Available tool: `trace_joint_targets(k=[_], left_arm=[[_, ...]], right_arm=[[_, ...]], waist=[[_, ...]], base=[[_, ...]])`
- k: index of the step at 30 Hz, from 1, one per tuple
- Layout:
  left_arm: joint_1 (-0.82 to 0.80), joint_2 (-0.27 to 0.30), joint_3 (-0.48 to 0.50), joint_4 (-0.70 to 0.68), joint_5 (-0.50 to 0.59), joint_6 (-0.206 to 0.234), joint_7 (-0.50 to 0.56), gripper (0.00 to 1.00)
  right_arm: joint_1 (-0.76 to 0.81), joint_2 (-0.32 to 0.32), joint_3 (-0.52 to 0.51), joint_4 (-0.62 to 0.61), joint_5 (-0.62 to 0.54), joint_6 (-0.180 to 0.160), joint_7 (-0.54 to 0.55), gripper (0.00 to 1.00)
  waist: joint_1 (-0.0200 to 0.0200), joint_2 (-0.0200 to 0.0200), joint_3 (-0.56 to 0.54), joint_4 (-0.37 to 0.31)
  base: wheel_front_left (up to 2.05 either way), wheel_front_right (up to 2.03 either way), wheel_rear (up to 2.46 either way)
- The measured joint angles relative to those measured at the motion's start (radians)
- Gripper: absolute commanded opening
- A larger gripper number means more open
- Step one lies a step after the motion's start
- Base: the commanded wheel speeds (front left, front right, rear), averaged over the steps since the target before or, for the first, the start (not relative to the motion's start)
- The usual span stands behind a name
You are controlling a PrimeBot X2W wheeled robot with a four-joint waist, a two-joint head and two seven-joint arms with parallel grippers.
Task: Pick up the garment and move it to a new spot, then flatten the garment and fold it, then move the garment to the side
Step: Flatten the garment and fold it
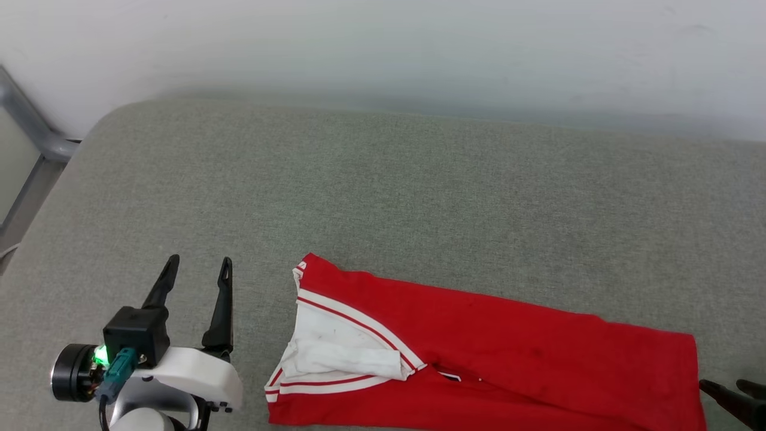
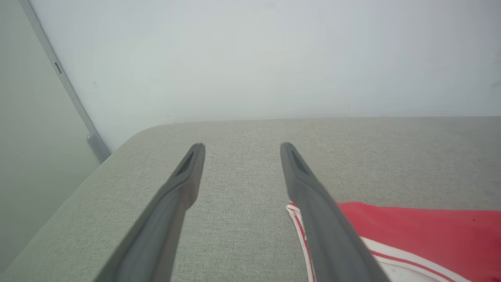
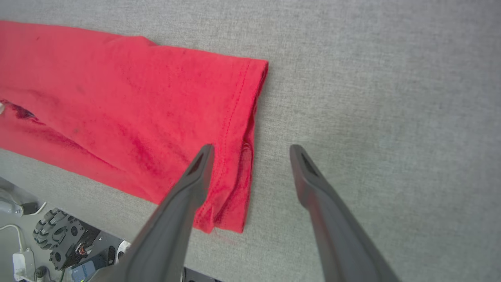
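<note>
The garment [image 1: 508, 353] is a red shirt with white, red-striped trim, folded into a long band across the front of the grey padded surface. Its collar end points left and its hem end [image 3: 238, 129] points right. My left gripper [image 1: 197, 269] hovers open just left of the collar end, nothing between its fingers; the left wrist view shows the trim edge [image 2: 301, 231] behind the right finger. My right gripper [image 3: 250, 150] is open above the hem end, straddling its edge without holding it. Its fingertips [image 1: 718, 392] show at the head view's lower right corner.
The grey padded surface [image 1: 419, 191] stretches wide behind the garment up to a pale wall [image 1: 383, 48]. A metal frame [image 1: 30, 131] stands off the left corner. Below the surface's front edge, the right wrist view shows a wheeled base and cables [image 3: 54, 239].
</note>
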Motion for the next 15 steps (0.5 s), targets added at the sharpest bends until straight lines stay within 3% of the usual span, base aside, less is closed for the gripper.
trace_joint_targets(k=[15], left_arm=[[0.151,-0.266,0.310,0.016,0.246,-0.149,0.000,1.00]], right_arm=[[-0.057,0.047,0.066,0.123,0.036,0.000,0.008,1.00]], waist=[[0.0000,0.0000,0.058,0.073]], base=[[0.00,0.00,0.00]])
